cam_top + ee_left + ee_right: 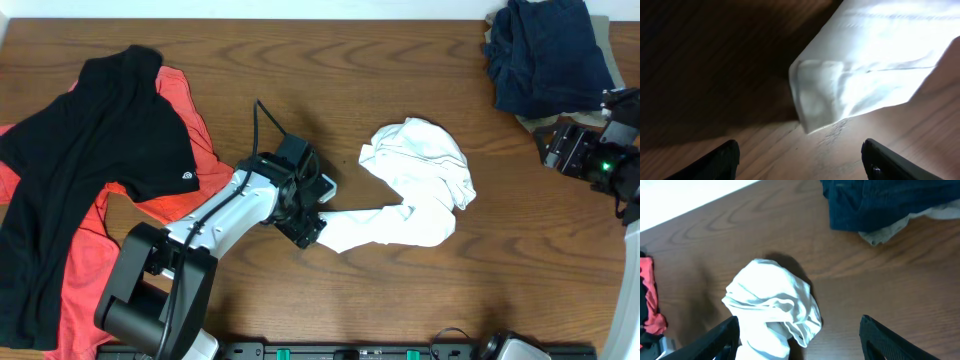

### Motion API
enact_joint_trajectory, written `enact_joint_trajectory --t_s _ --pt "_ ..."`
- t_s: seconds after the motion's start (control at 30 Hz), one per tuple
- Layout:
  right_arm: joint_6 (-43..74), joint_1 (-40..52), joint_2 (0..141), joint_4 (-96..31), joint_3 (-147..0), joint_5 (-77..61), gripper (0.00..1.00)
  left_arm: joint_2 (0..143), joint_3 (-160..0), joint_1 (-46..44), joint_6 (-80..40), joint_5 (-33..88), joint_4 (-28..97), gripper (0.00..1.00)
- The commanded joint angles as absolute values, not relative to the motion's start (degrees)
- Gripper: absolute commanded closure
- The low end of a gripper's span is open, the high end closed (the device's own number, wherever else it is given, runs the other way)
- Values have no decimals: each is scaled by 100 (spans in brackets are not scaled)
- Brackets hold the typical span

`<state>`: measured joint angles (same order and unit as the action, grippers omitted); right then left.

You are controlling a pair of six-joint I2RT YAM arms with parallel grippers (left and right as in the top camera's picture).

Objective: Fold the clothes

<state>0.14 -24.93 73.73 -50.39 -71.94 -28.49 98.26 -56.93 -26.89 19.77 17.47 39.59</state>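
Note:
A crumpled white garment (420, 180) lies in the middle of the wooden table, one sleeve stretched out to the left. My left gripper (308, 228) is open and empty just off that sleeve's end, which shows in the left wrist view (860, 75) ahead of the fingers (800, 162). My right gripper (560, 150) is open and empty at the right edge, apart from the white garment, which the right wrist view (772, 312) shows ahead of its fingers (797, 342).
A black shirt (85, 160) lies over a red garment (185, 150) at the left. A dark navy pile (545, 55) over a beige piece sits at the far right corner, also in the right wrist view (880, 200).

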Motion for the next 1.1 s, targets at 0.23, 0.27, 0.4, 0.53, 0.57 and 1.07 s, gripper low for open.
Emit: enact_joint_trajectory --t_s 0.23,0.27,0.4,0.53,0.57,1.07 --pt "-143 -2469 7625 -5166 -7220 -2853 25 10073 -5459 -2698 2029 1975 3301 25" --pt "-141 -2469 7625 -5166 -7220 -2853 25 10138 -5459 -2698 2029 1975 3223 25" --pt "-141 -2469 7625 -5166 -7220 -2851 26 10420 -5459 -2698 2029 1968 3039 28" --pt "-139 -2469 7625 -5172 -7220 -2851 26 10527 -5459 -2698 2001 1870 3026 44" --pt "-139 -2469 7625 -5188 -7220 -2853 26 10525 -5459 -2698 1892 1774 3026 50" --pt "-137 -2469 7625 -5190 -7220 -2853 26 10431 -5734 -2775 1319 1549 3159 94"
